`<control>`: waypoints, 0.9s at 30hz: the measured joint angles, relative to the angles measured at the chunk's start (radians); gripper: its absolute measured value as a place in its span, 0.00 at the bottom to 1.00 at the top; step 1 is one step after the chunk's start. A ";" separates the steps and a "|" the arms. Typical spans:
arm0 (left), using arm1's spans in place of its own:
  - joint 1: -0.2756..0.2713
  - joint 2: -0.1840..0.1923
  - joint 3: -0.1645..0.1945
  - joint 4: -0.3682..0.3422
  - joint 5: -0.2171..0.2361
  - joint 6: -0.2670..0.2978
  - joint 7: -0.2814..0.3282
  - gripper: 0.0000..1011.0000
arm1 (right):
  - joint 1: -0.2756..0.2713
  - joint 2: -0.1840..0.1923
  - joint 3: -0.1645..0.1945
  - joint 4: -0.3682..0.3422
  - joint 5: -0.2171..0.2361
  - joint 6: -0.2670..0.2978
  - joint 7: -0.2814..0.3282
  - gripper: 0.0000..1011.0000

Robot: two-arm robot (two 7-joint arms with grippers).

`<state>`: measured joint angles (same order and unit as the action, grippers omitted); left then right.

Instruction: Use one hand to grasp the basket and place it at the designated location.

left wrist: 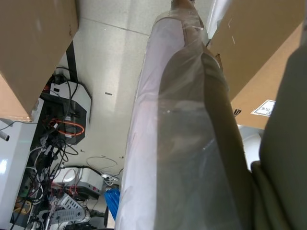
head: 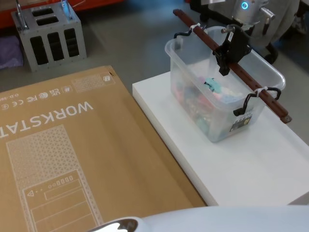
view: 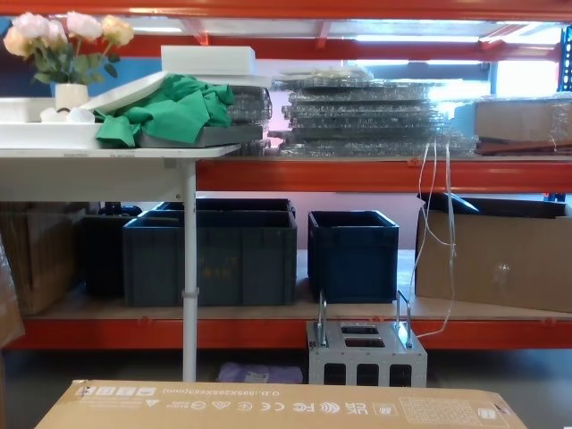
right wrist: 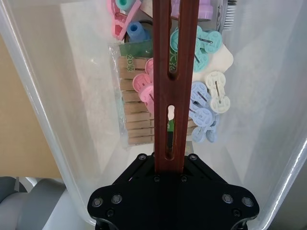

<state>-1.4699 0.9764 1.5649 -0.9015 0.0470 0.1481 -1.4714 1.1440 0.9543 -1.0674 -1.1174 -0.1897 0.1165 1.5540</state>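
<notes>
— Cardboard first, since it sits closest: the big flat cardboard box [head: 72, 159] printed WORKSTATION lies beside the white worktop [head: 251, 164]. What's on the worktop?

— On it stands the basket [head: 219, 96], a clear plastic tub near the far end. A reddish-brown bar [head: 231, 63] runs across its top, tied to black wire loops at both ends, so that bar serves as the handle.

— And the arms?

— From the wrist view, the right end effector [head: 231, 50] is clamped on the bar at about its middle, straight over the tub. The left arm hangs off to the side under plastic wrap; I can't tell its fingers' state.

— How will it carry?

— My guess: stiff walls, light load. Inside are clothes pegs [right wrist: 136, 120], wooden ones in a packet and round pastel plastic clips [right wrist: 206, 103]. They'll slide if the tub tips. A mid-bar hold should keep it level, though the wire loops may let it swing.

— Anything smaller worth noting?

— A grey metal box [head: 50, 36] with loop handles on the floor beyond, well apart from the tub.
</notes>
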 joint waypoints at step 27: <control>0.000 0.000 0.000 0.000 0.000 0.000 0.000 0.00 | -0.009 -0.016 -0.020 0.038 0.000 -0.037 0.018 0.08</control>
<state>-1.4699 0.9764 1.5650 -0.9014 0.0470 0.1481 -1.4713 1.1354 0.9379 -1.0876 -1.0790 -0.1899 0.0791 1.5716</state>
